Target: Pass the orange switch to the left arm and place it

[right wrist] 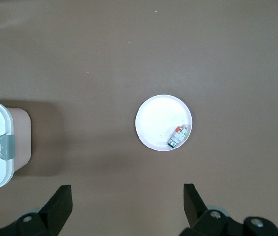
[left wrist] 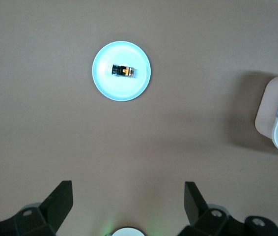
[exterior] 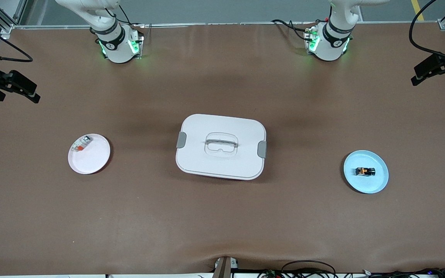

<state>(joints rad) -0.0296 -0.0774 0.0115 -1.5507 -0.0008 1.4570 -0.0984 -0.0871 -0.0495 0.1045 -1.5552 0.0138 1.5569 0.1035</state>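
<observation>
A: Status of the transfer? Where is the orange switch?

B: Not started, by my reading. The switch lies on the light blue plate at the right of the front view, toward the left arm's end of the table. Nothing grips it.

A: And where might it go?

B: Likely the white plate at the left of the front view, toward the right arm's end — it carries a small white part with a red end. The box sits mid-frame between the two plates, lid on, latches at its sides. So pick-up, hand-over past the box and set-down all remain.

A: Arm poses?

B: Both are drawn back high. In the front view the bases and lower links show along the top edge, and the grippers at the upper left and right. The left gripper hangs well above the table with the blue plate in the upper middle of its wrist view; fingers spread wide, nothing between them. The right gripper hangs likewise above the white plate's end, fingers wide and empty — the box's edge shows at the side of each wrist view.
</observation>
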